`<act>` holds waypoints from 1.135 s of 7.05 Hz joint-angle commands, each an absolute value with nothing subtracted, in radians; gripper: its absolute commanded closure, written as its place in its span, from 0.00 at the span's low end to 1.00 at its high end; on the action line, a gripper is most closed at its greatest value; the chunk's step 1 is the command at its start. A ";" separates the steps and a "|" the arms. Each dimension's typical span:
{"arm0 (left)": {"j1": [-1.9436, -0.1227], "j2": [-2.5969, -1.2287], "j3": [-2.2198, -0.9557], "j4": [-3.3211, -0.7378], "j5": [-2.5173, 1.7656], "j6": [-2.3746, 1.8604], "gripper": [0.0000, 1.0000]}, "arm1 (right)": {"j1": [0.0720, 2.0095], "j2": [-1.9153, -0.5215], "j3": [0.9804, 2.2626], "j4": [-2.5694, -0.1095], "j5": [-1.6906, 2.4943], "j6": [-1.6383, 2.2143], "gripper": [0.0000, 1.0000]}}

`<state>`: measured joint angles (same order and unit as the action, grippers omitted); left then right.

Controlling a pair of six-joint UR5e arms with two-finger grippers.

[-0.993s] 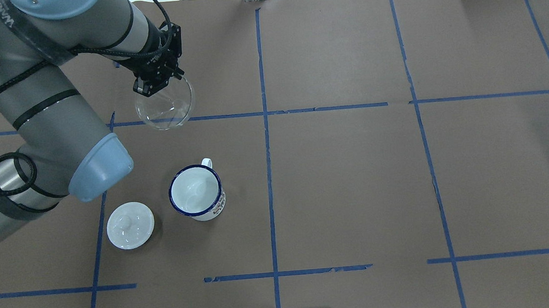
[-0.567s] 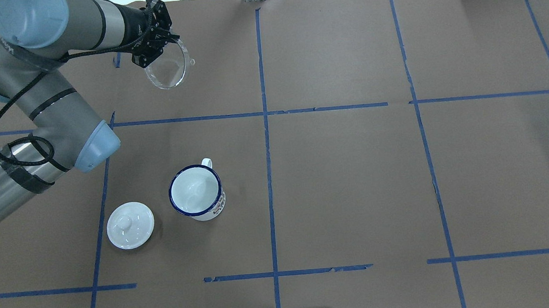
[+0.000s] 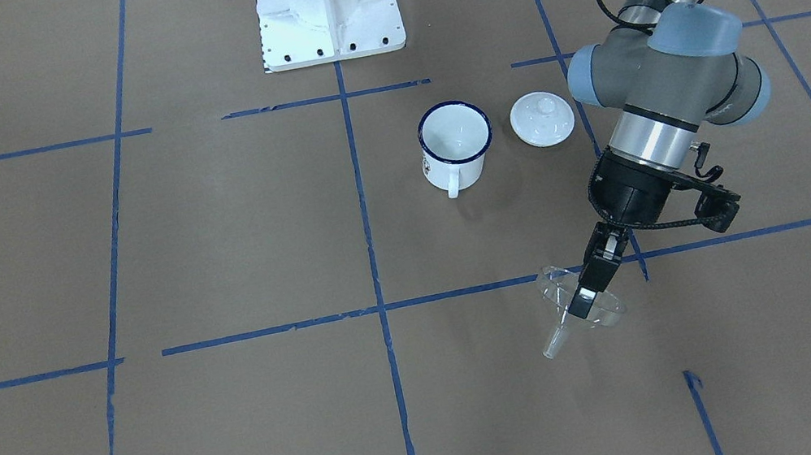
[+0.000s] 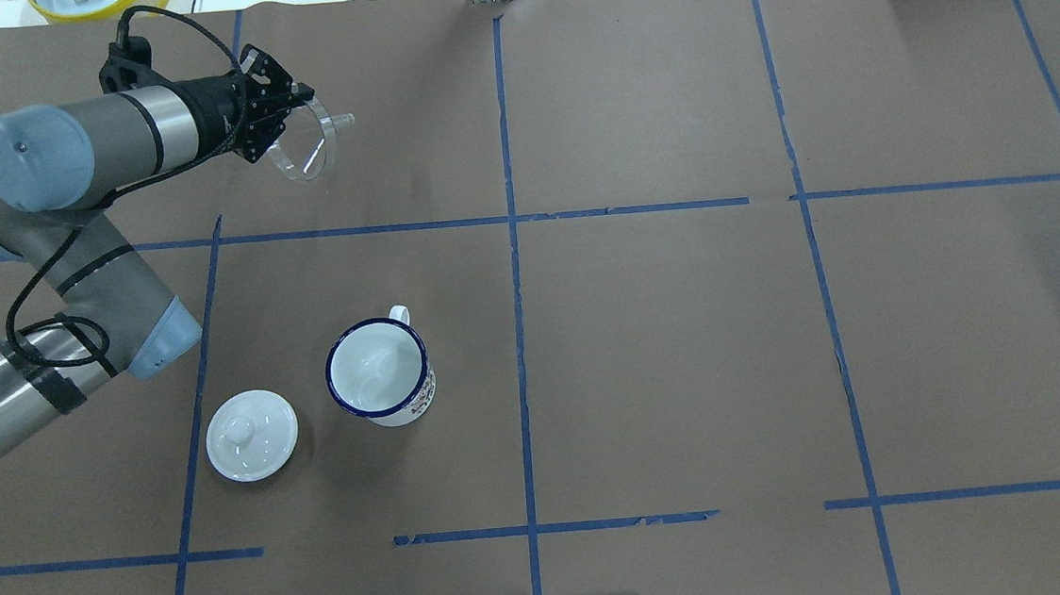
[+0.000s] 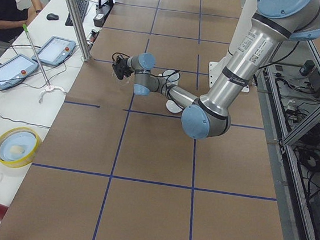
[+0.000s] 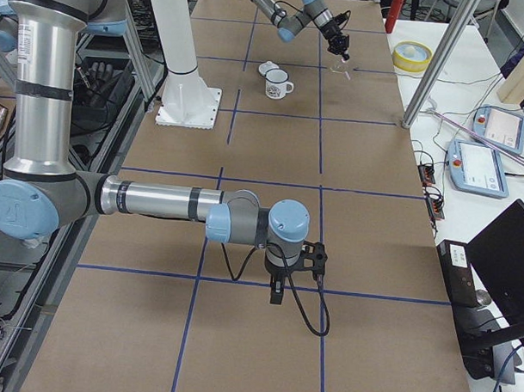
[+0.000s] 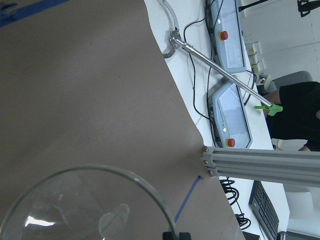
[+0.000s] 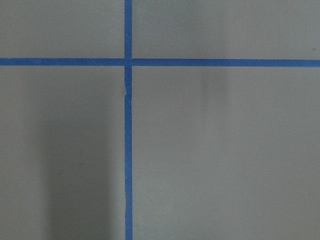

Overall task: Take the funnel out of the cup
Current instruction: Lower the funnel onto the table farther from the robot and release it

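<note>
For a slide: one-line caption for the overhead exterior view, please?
Left pincer holds the clear funnel tipped sideways, apart from the empty enamel mug and white lid.

Clr plastic funnel (image 4: 308, 147), glossy enamel cup (image 4: 379, 374)

Cup (image 6: 277, 85) far up the table (image 6: 239, 350), faint funnel (image 6: 342, 68) perhaps under left tool (image 6: 340, 51)

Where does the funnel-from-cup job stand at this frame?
Done: the cup stands empty beside the white lid, the funnel well clear of it. In hand: the left pincer is shut on the funnel's rim, holding it tilted, spout sideways. Left: set it on the table and release; it is still in the air.
</note>
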<state>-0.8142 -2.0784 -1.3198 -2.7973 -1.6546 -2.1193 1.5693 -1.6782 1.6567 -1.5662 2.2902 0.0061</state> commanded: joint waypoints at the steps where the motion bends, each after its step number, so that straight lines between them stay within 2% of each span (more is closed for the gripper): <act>1: -0.789 -2.078 -1.220 -2.964 -1.602 -2.123 1.00 | 1.569 -1.678 1.657 -1.566 2.290 0.006 0.00; 5: -0.761 -2.102 -1.163 -2.987 -1.562 -2.131 1.00 | 1.569 -1.678 1.657 -1.566 2.290 0.006 0.00; 8: -0.761 -2.132 -1.115 -2.987 -1.562 -2.131 0.94 | 1.569 -1.678 1.657 -1.566 2.290 0.006 0.00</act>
<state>-0.7614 -2.1181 -1.1380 -2.9863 -1.5619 -2.1306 1.5693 -1.6782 1.6567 -1.5662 2.2902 0.0062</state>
